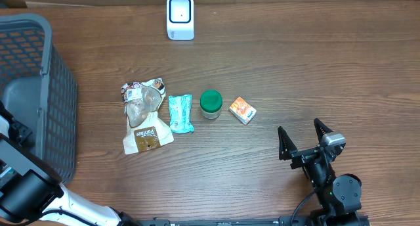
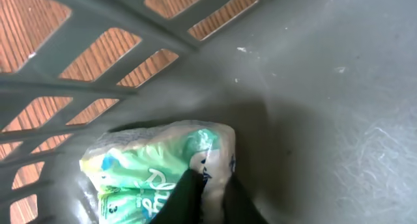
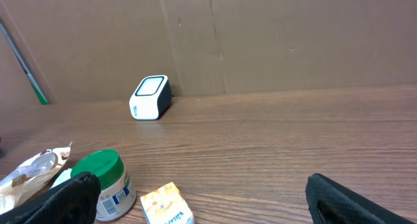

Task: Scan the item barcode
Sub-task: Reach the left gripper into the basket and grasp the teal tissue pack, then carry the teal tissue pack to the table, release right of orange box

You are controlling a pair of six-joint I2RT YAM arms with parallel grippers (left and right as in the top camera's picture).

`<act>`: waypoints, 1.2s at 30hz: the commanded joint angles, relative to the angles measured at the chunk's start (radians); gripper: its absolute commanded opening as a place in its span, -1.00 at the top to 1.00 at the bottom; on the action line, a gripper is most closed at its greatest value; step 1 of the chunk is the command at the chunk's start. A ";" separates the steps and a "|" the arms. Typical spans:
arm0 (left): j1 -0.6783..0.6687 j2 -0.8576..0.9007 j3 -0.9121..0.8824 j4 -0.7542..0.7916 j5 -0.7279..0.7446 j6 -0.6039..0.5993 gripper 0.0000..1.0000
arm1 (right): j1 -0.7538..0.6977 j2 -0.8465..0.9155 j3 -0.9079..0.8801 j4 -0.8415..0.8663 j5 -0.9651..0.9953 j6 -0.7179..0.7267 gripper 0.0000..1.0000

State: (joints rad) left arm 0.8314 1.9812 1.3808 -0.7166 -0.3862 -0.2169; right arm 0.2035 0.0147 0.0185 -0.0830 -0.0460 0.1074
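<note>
- Far left: grey slatted plastic basket (image 1: 46, 75), standing on the brown wooden table (image 1: 328, 62) at its left edge.
- Inside it, on the grey floor beside the slatted wall: soft green-and-white plastic packet (image 2: 143, 172) with white lettering, lying crumpled.
- On that packet, in the left wrist view: left gripper (image 2: 207, 188), closed tight, dark fingers (image 2: 186, 198) pinching the packet's right-hand end.
- Left of centre on the table: flat brown-and-white pouch (image 1: 143, 114) with a clear window.
- Just beside its right edge: small teal wrapper (image 1: 180, 113), lying flat.
- Next in the row, near but apart: small upright jar with a green lid (image 1: 210, 104).
- Right of the jar, apart and slightly angled: orange-and-white carton (image 1: 242, 110).
- Far side, well apart from the row: white box-shaped barcode scanner (image 1: 180, 17), upright, with a dark-rimmed window.
- Near right, well apart from the carton: right gripper (image 1: 302, 138), jaws spread wide, empty, above bare wood.
</note>
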 commanded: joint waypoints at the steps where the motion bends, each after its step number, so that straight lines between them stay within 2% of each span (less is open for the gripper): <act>1: 0.011 0.008 -0.027 -0.021 0.043 -0.038 0.91 | -0.003 -0.012 -0.011 0.003 -0.001 -0.004 -1.00; 5: -0.002 -0.015 0.005 -0.086 0.072 -0.056 0.92 | -0.003 -0.012 -0.011 0.003 -0.001 -0.004 -1.00; 11: -0.057 -0.120 0.163 -0.188 0.233 -0.074 0.92 | -0.003 -0.012 -0.011 0.003 -0.001 -0.004 -1.00; 19: -0.257 -0.353 0.436 -0.254 0.438 -0.087 0.92 | -0.003 -0.012 -0.011 0.003 -0.001 -0.004 -0.99; 23: -0.463 -0.482 0.460 -0.259 0.439 -0.082 0.91 | -0.003 -0.012 -0.011 0.003 -0.001 -0.004 -1.00; 27: -0.743 -0.522 0.459 -0.316 0.430 -0.047 0.92 | -0.003 -0.012 -0.011 0.003 -0.001 -0.004 -1.00; 31: -1.004 -0.477 0.428 -0.332 0.428 -0.019 0.91 | -0.003 -0.012 -0.011 0.003 -0.001 -0.004 -1.00; 36: -1.229 -0.341 0.426 -0.291 0.428 0.164 0.91 | -0.003 -0.012 -0.011 0.003 -0.001 -0.004 -1.00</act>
State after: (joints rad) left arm -0.2821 1.5513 1.8248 -1.0321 0.0376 -0.2115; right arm 0.2031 0.0147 0.0185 -0.0834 -0.0475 0.1066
